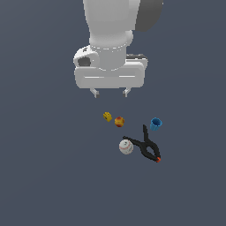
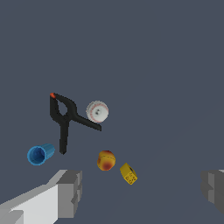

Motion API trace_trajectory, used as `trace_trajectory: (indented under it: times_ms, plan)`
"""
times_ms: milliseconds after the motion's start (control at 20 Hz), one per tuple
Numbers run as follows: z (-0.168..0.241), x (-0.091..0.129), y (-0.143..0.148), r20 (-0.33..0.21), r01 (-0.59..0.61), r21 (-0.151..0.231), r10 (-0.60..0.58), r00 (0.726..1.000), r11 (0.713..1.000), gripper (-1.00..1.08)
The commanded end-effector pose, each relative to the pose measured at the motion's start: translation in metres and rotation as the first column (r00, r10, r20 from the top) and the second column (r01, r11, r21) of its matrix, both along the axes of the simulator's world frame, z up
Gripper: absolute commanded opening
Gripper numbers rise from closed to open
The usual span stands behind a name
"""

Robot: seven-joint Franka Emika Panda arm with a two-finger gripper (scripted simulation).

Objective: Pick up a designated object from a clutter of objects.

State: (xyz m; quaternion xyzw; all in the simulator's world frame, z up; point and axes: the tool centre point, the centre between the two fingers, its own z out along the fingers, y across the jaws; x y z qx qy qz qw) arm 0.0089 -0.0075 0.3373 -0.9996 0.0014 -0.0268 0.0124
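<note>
While poised above the desk (image 1: pixel 39 176), gripper (image 1: pixel 110 92) points straight down, fingers (image 2: pixel 70 192) spread wide, holding nothing | yellow piece (image 1: pixel 107 116) at 6 o'clock below it, seemingly touching nothing | one each: red-yellow ball (image 1: pixel 119 121), blue cup (image 1: pixel 155 124), baseball (image 1: pixel 126 147), black clamp (image 1: pixel 144 145)

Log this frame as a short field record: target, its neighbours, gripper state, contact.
target: yellow blocky piece, lying on the floor
nearest neighbour: red-yellow ball, close beside it, apart
other clutter: baseball touching the black clamp; blue cup upright
gripper: open, above the target, holding nothing
contact with target: none
</note>
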Motion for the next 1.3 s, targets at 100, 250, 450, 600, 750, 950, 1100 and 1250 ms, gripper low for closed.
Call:
trace_trajectory:
  times_ms: [100, 250, 450, 600, 750, 950, 1100, 1250]
  plan:
    - [0.002, 0.001, -0.001, 0.004, 0.001, 0.002, -0.001, 1.000, 1.000, 1.00]
    - [-0.003, 0.000, -0.002, 0.004, -0.009, 0.001, 0.009, 1.000, 1.000, 1.00]
    - [-0.015, -0.001, -0.003, 0.002, -0.038, -0.002, 0.038, 0.999, 0.999, 1.00]
    - [-0.030, -0.004, -0.005, 0.000, -0.073, -0.005, 0.073, 0.997, 0.997, 1.00]
    - [-0.049, -0.008, -0.007, -0.003, -0.117, -0.009, 0.117, 0.993, 0.993, 1.00]
    - [-0.081, -0.017, -0.011, -0.008, -0.193, -0.016, 0.193, 0.981, 0.981, 1.00]
    - [-0.109, -0.026, -0.014, -0.014, -0.262, -0.020, 0.261, 0.965, 0.965, 1.00]
    - [-0.136, -0.039, -0.017, -0.020, -0.331, -0.024, 0.330, 0.944, 0.943, 1.00]
